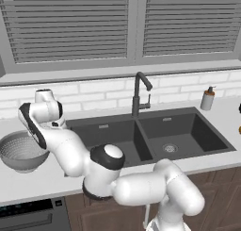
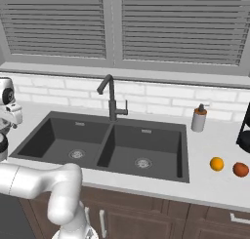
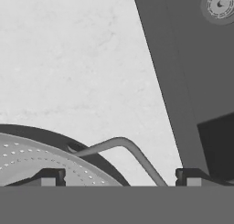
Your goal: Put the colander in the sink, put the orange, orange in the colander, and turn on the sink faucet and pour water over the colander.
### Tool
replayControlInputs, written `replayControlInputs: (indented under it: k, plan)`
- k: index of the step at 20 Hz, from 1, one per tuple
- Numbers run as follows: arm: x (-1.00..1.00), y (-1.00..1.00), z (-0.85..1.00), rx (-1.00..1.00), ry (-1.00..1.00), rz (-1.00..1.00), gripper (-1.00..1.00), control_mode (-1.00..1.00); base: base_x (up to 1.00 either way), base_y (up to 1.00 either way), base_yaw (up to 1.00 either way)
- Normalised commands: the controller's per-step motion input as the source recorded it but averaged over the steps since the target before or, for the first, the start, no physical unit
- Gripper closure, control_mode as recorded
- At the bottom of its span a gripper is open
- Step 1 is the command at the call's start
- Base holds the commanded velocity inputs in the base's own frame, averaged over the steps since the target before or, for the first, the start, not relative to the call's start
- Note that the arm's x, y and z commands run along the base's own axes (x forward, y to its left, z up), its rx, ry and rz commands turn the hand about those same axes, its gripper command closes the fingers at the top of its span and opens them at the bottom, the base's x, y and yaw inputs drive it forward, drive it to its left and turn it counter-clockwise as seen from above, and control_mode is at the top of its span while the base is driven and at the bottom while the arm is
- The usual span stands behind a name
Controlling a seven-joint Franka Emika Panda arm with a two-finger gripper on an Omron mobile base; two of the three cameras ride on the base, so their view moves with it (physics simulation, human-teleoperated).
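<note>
The silver-grey colander (image 1: 20,152) stands on the counter left of the dark double-basin sink (image 1: 188,131). In the hand view my gripper (image 3: 121,178) is open just above the colander's rim (image 3: 32,157), its side handle (image 3: 121,144) lying between the two fingertips (image 3: 51,176) without touching them. The sink's edge (image 3: 183,81) and a drain (image 3: 220,3) run along that view's right side. An orange and a red fruit (image 2: 217,163) (image 2: 240,169) lie on the counter right of the sink (image 2: 146,145). The dark faucet (image 1: 138,91) (image 2: 111,95) rises behind the divider, with no water running.
A white soap bottle (image 1: 207,99) (image 2: 198,119) stands at the sink's back right corner. A dark object (image 2: 244,130) sits at the right edge, behind the fruits. My arm bends across the sink's front left corner (image 1: 70,150). Bare counter (image 3: 68,58) lies between colander and sink.
</note>
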Motion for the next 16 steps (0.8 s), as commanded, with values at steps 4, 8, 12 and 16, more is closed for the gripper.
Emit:
replayControlInputs:
  k: [4, 8, 12, 16]
  plan:
    - [0.00, 0.27, -0.29, 0.09, 0.00, 0.00, 1.00, -1.00, 0.00, 0.00, 0.00]
    - [-0.03, 0.19, -0.22, 0.15, 0.00, 0.00, 1.00, -1.00, 0.00, 0.00, 0.00]
    - [-0.04, 0.03, -0.03, 0.06, 0.00, 0.00, 1.00, -1.00, 0.00, 0.00, 0.00]
    - [-0.08, -0.09, 0.19, 0.00, -0.02, -0.01, 1.00, -1.00, 0.00, 0.00, 0.00]
